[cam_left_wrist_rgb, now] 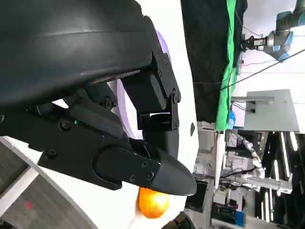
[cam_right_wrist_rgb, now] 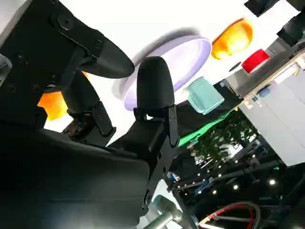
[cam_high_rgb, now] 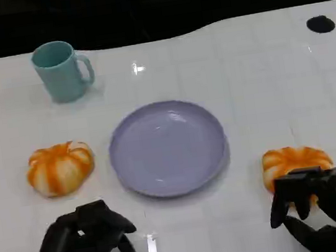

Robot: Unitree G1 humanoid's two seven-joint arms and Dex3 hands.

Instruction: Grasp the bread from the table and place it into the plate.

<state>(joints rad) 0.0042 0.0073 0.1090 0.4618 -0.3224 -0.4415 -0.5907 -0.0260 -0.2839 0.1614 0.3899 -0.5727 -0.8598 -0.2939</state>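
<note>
I note a glossy white tabletop (cam_high_rgb: 263, 87) with faint tile-like lines and a bright glare spot near its far edge; beyond that edge the head view goes black. A dark round hole (cam_high_rgb: 320, 24) sits in the surface at the far right.

At centre lies the round lavender plastic plate (cam_high_rgb: 168, 148), with nothing on it. To its left, apart from it, rests 1 orange-and-white pumpkin-shaped bread roll (cam_high_rgb: 60, 168). A 2nd bread roll of the same kind (cam_high_rgb: 295, 164) lies to the plate's right, near the front edge. A teal ceramic mug (cam_high_rgb: 60, 71) stands upright at the far left.

My right hand (cam_high_rgb: 317, 205) is at the right roll, fingers curled over its near side; they do not grip it. My left hand (cam_high_rgb: 87, 244) hovers near the front edge, fingers loosely apart, holding nothing.

The left wrist view adds the room: a green cloth (cam_left_wrist_rgb: 231, 62) hanging past the tabletop's end, metal racks and another robot arm. The right wrist view shows green foliage and ceiling lights beyond the mug.
</note>
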